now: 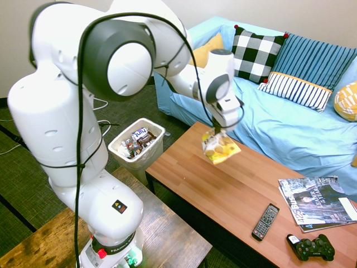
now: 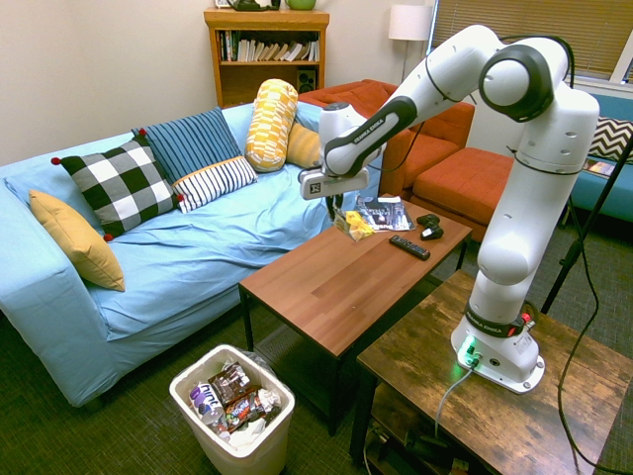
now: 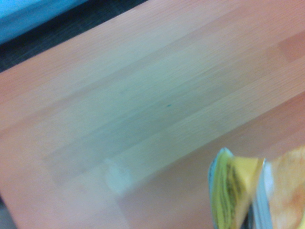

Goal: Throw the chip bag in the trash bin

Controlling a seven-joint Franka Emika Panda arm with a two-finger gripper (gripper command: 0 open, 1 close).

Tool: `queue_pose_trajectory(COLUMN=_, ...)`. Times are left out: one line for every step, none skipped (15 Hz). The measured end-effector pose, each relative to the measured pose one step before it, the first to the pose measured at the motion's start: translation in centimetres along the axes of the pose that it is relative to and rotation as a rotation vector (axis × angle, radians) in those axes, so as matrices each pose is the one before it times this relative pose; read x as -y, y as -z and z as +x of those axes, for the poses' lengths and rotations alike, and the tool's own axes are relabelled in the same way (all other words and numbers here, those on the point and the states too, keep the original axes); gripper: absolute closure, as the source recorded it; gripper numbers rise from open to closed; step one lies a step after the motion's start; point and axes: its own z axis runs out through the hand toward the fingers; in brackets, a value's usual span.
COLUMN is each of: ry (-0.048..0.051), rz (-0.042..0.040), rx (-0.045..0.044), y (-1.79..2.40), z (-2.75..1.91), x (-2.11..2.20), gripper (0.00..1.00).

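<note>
The gripper (image 1: pixel 218 130) pinches the yellow chip bag (image 1: pixel 221 148) above the wooden table (image 1: pixel 223 195).

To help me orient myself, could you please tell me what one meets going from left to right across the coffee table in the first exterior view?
Chip bag in the gripper, over the table, then remote, game controller.

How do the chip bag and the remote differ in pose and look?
The chip bag hangs from the gripper above the coffee table; the remote lies flat on it. The bag is crinkled yellow and white, while the remote is a dark, straight-edged bar. Both are small beside the table.
</note>
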Motion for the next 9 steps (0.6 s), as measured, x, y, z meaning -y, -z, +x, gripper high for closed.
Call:
queue_pose_trajectory(ry=0.02503, rz=0.01731, rx=-0.01471, y=1.430, z=-3.637, x=0.858, gripper=1.00)
queue_pose_trajectory(ry=0.02770, rz=0.01165, rx=-0.01128, y=0.977, z=-3.479, x=0.858, gripper=1.00)
queue_pose_trajectory(ry=0.02284, rz=0.00989, rx=-0.00900, y=0.740, z=-3.190, x=0.992, gripper=1.00)
queue_pose_trajectory(ry=0.01866, rz=0.01174, rx=-0.00920, y=0.491, z=-2.911, x=1.148, gripper=1.00)
queue_pose_trajectory(ry=0.01205, rz=0.00863, rx=-0.00702, y=0.089, z=-2.705, x=1.190, gripper=1.00)
queue_pose_trajectory(ry=0.01221, rz=0.00688, rx=-0.00157, y=-0.294, z=-2.691, x=1.376, gripper=1.00)
queue_pose_trajectory(ry=0.01608, rz=0.00053, rx=0.00629, y=-0.634, z=-2.540, x=1.365, gripper=1.00)
queue_pose_trajectory(ry=0.02036, rz=-0.00367, rx=0.01205, y=-0.874, z=-2.426, x=1.363, gripper=1.00)
queue_pose_trajectory(ry=0.02075, rz=-0.00236, rx=0.01318, y=-0.999, z=-2.300, x=1.401, gripper=1.00)
